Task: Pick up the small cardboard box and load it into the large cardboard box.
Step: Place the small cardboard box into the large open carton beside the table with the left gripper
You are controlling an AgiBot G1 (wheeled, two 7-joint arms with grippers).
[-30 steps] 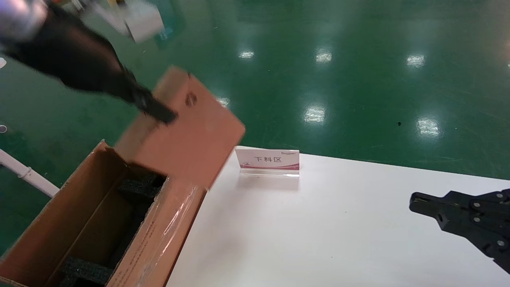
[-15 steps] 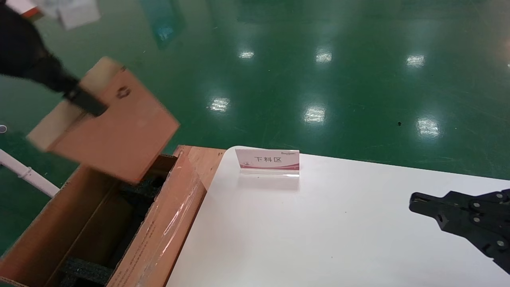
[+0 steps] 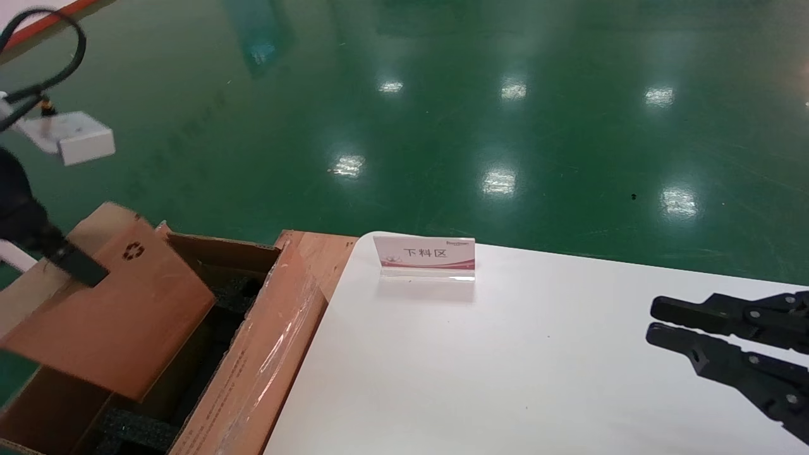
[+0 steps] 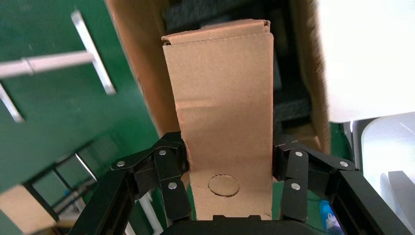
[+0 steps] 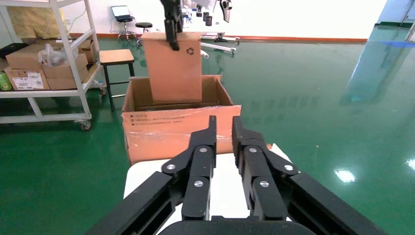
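My left gripper is shut on the small cardboard box, a slim brown carton with a recycling symbol. It holds the carton by one narrow end, tilted, with the lower end dipping into the large cardboard box. That large carton stands off the table's left edge, with black foam inside and clear film on the near wall. The right wrist view shows the small carton held at the large one's open top. My right gripper hovers over the table's right side, slightly open and empty.
A white table carries a small sign placard near its far edge. Green floor lies beyond it. The right wrist view shows a shelf cart with boxes and a stool behind the large carton.
My left gripper has carried the small carton left, from above the large carton's far end to its open top. My right gripper's fingers have parted slightly.
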